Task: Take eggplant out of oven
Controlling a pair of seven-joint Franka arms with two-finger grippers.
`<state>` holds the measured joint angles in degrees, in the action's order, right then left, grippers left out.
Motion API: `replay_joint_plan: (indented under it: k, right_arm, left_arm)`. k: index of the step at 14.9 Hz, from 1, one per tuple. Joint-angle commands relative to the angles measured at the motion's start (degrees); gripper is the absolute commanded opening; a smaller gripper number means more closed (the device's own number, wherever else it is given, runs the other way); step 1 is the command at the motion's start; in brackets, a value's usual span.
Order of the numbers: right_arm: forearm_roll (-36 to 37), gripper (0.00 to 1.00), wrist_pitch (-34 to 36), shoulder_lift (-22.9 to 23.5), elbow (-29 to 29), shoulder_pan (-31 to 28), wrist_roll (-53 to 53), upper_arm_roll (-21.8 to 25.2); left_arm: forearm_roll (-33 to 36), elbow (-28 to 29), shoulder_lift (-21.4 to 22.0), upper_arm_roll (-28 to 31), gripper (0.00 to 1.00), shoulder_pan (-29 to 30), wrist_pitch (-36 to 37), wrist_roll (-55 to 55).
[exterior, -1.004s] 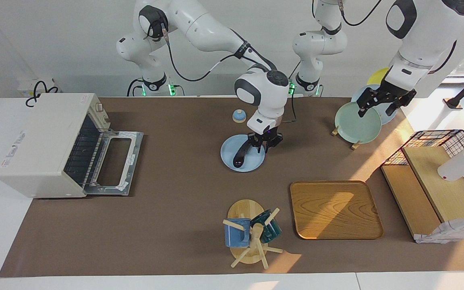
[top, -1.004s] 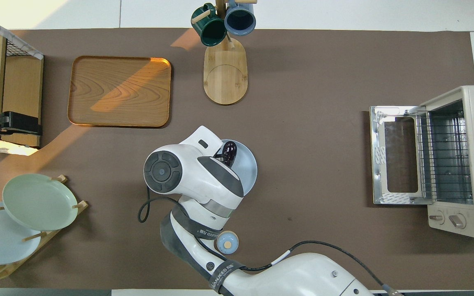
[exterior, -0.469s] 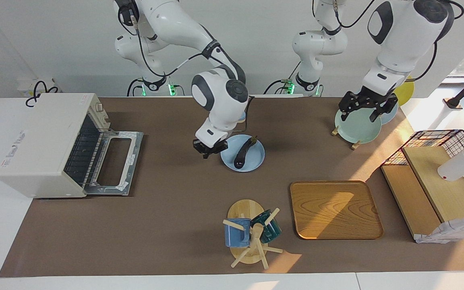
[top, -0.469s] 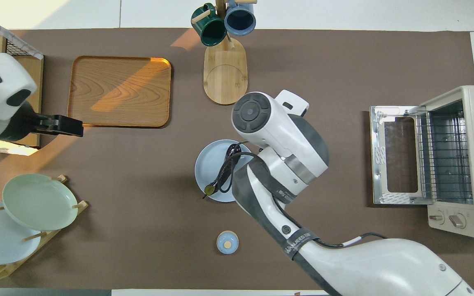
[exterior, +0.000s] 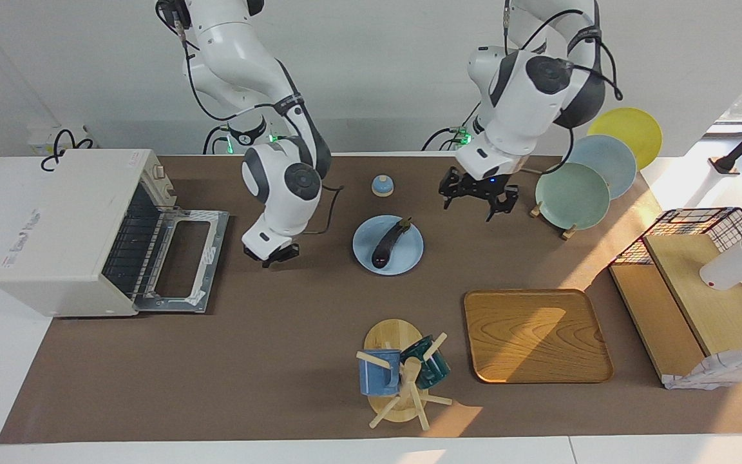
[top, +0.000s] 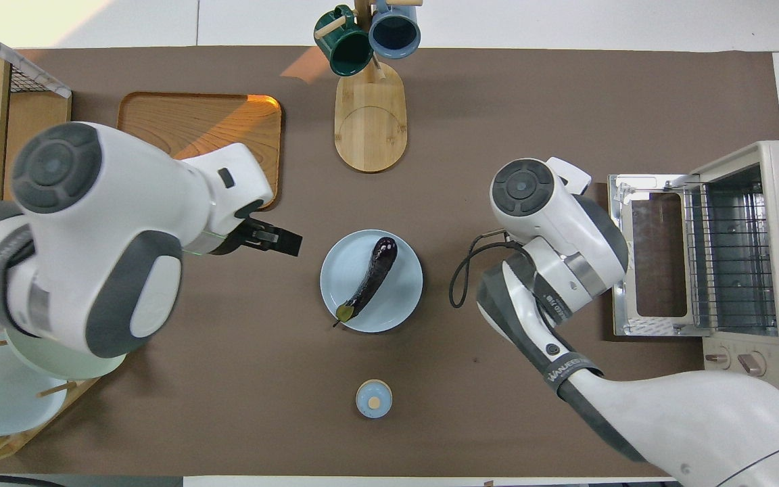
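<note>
The dark purple eggplant [exterior: 389, 242] lies alone on a light blue plate [exterior: 409, 258] mid-table; it also shows in the overhead view [top: 372, 276]. The white oven [exterior: 62, 225] stands at the right arm's end of the table with its door [exterior: 181, 261] dropped open and its wire rack bare [top: 727, 260]. My right gripper [exterior: 274, 258] is open and empty, low over the mat between the oven door and the plate. My left gripper [exterior: 474, 207] is open and empty, over the mat between the plate and the plate rack; it also shows in the overhead view [top: 288, 243].
A small blue bell [exterior: 382, 185] sits nearer to the robots than the plate. A mug tree [exterior: 400, 377] and a wooden tray [exterior: 535, 335] lie farther out. A plate rack [exterior: 570, 196] and a wire shelf [exterior: 699, 283] stand at the left arm's end.
My right gripper let go of the eggplant on the plate and moved away toward the oven. My left gripper swung from the plate rack toward the plate.
</note>
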<state>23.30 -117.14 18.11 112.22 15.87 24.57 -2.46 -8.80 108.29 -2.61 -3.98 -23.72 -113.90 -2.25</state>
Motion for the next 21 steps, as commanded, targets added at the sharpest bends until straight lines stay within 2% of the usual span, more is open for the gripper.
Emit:
replay_joint_plan:
  k: [1, 4, 7, 10, 14, 18, 19, 21]
  right_arm:
    - [1.6, 0.0, -4.2, -2.9, 5.5, -4.0, -2.0, -0.8]
    - [1.9, 0.0, -4.5, -3.1, 6.4, -5.0, -2.0, -0.9]
    - [3.1, 0.0, -4.4, -3.3, 6.9, -5.2, -2.2, -0.8]
    - [5.4, 0.0, -4.2, -3.4, 7.6, -6.4, -2.2, -0.8]
    - [5.8, 0.0, -4.4, -3.8, 8.8, -7.1, -2.2, -0.8]
    - [10.7, 0.0, -1.9, -4.0, 7.9, -7.1, -5.0, -0.8]
    - [10.8, 0.0, -0.9, -4.3, 7.2, -7.1, -7.1, -0.9]
    - [10.7, 0.0, 0.6, -5.4, 6.0, -7.3, -10.6, -0.9]
  left_arm:
    - [-1.7, 0.3, -4.9, 1.1, 1.0, -6.0, -6.0, -1.4]
    - [-1.7, 3.9, -7.6, 1.1, 1.0, -11.9, -14.0, -4.0]
    - [-1.7, 5.6, -11.3, 1.3, 1.0, -15.7, -18.6, -6.0]
    - [-1.7, 5.5, -13.9, 1.3, 1.0, -16.2, -21.4, -6.8]
    - [-1.7, 6.8, -14.1, 1.3, 1.0, -16.3, -21.9, -7.8]
    - [-1.7, 9.6, -13.7, 1.3, 1.0, -17.1, -24.3, -8.1]
    - [-1.7, 10.0, -13.7, 1.4, 0.99, -17.1, -24.7, -8.2]
    - [-1.7, 9.7, -13.7, 1.4, 0.86, -17.1, -24.6, -9.0]
